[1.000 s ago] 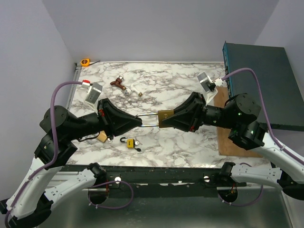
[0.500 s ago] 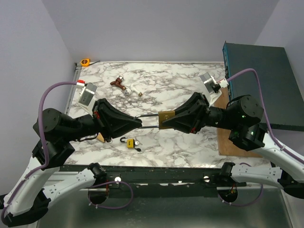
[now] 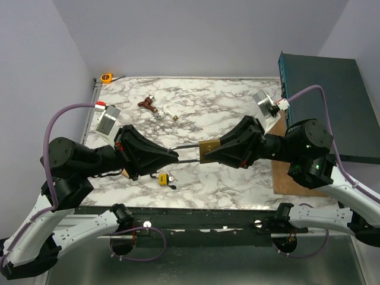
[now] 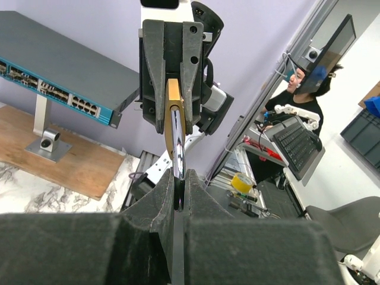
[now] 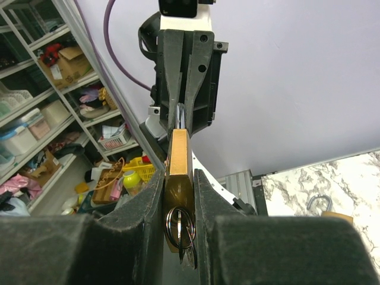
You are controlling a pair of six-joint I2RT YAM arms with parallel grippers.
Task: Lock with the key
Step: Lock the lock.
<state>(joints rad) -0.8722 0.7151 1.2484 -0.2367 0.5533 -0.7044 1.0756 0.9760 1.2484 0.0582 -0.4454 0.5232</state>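
A brass padlock point(image 3: 206, 146) with a long steel shackle point(image 3: 187, 152) is held in the air over the middle of the table, between both arms. My right gripper point(image 3: 210, 151) is shut on the brass body point(image 5: 179, 157). A key ring point(image 5: 180, 228) hangs from the body's end between the right fingers. My left gripper point(image 3: 173, 156) is shut on the shackle point(image 4: 178, 148), seen edge-on in the left wrist view. The left gripper point(image 4: 180, 184) and right gripper point(image 5: 178, 178) face each other tip to tip.
A small yellow padlock with keys point(image 3: 163, 177) lies on the marble below the held lock. Another brass padlock point(image 3: 126, 173) lies under the left arm. A brown tool point(image 3: 147, 103) and orange tape measure point(image 3: 107, 77) sit at the back left. A blue network switch point(image 3: 320, 101) stands on a wooden board point(image 3: 285, 172) at the right.
Both arms have shifted posture slightly, the left arm's elbow moving left and down. The padlock stays gripped between them in nearly the same spot.
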